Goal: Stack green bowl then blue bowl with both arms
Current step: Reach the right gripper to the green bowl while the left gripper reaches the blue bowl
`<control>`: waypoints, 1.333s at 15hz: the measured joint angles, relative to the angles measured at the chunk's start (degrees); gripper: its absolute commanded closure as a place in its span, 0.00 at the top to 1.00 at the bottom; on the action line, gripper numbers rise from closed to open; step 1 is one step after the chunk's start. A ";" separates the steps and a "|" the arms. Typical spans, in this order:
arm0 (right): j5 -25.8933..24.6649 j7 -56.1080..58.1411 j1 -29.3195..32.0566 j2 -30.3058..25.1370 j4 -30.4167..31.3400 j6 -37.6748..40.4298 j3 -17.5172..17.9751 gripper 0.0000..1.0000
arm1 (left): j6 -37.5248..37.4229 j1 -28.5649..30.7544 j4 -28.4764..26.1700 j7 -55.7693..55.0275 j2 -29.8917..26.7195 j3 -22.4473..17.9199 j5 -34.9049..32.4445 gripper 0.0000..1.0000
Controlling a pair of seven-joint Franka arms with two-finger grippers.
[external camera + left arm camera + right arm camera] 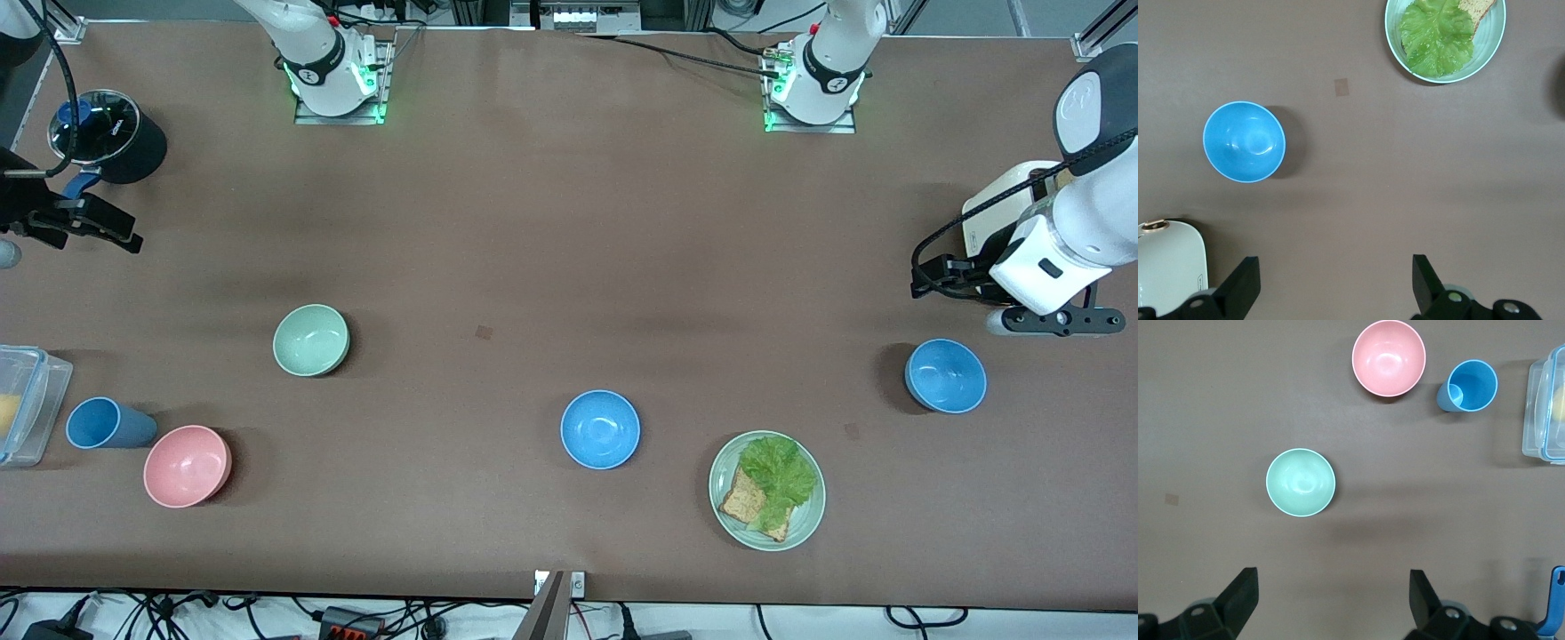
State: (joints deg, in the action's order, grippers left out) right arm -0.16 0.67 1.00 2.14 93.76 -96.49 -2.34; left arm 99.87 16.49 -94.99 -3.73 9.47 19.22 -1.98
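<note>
- Nothing is stacked as I read it, and both arms are parked high at the table's ends, so I judge we are at the very first step: the reach for the green bowl [310, 340].
- My right gripper [1331, 603] hangs released, fingers spread wide with nothing between them, over bare table at the right arm's end. The green bowl sits upright and empty, ahead of those open fingers and apart from them. The pink bowl [1389, 357] and blue cup [1468, 386] lie further out past it, near the clear container [1545, 407].
- My left gripper [1335, 287] is likewise released and empty, over the left arm's end. The nearby blue bowl [1244, 141] stands ahead of its fingers, off to one side, with the white appliance [1168, 263] close by.
- A second blue bowl [600, 429] rests mid-table, beside the green plate [766, 490] of lettuce and toast.
- Next, I think, the right gripper must drop onto the green bowl's rim, one finger inside and one outside.
</note>
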 measured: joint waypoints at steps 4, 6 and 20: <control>-0.01 0.00 0.00 0.00 0.00 -0.15 0.04 1.00 | 0.00 0.00 0.01 0.05 0.00 0.00 0.00 1.00; -0.01 0.00 0.00 0.00 0.05 -0.16 0.04 1.00 | 0.00 0.00 0.01 0.08 0.00 -0.01 0.00 1.00; -1.66 0.00 -0.61 21.36 8.04 -19.63 0.90 1.00 | -0.04 2.17 0.03 0.48 3.24 -0.50 0.00 1.00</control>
State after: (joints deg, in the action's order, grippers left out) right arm -1.83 0.67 0.39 23.50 101.80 -116.13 -1.44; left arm 99.83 18.66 -94.96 -3.25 12.70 18.72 -1.98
